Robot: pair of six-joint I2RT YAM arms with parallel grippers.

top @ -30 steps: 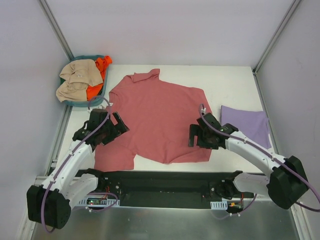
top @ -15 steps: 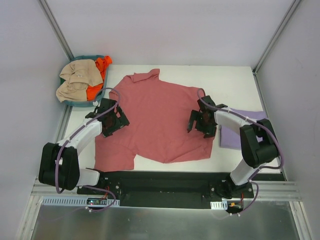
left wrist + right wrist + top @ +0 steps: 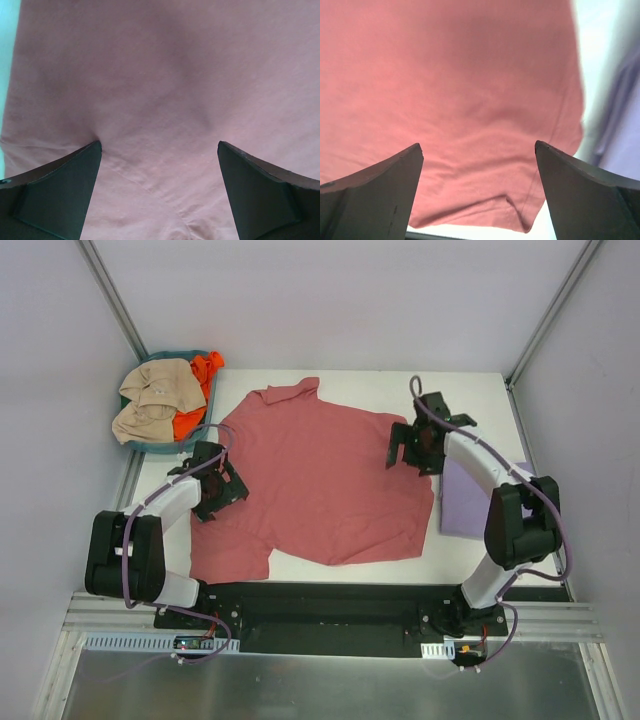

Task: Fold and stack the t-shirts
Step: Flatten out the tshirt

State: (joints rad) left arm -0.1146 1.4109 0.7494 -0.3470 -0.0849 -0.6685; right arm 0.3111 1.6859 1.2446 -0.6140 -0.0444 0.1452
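Teal basket [image 3: 152, 447]: at the far left corner, on the white table [image 3: 480, 390]. It holds a beige cloth [image 3: 150, 395] with an orange cloth [image 3: 197, 390] beside it.
Left gripper [image 3: 222, 487] [image 3: 159, 145]: low over the left sleeve area of the red shirt. Jaws are spread wide with nothing between them, and only red cloth fills the gap. Whether the fingertips [image 3: 75, 175] touch the cloth cannot be confirmed.
Brick-red t-shirt [image 3: 320, 480] [image 3: 165, 75] [image 3: 455, 75]: spread flat across the middle of the table, collar [image 3: 290, 393] toward the left and hem toward the right. Not folded.
Right gripper [image 3: 410, 452] [image 3: 477, 146]: over the hem end of the red shirt. Jaws are wide apart and hold nothing. In the wrist view the shirt's bottom hem runs down the right side.
Lavender t-shirt [image 3: 470, 505] [image 3: 625, 125]: folded into a flat rectangle on the right side of the table, just beside the red shirt's right edge and partly hidden under the right arm. Blurred in the wrist view.
Stack: not formed. The two shirts lie side by side.
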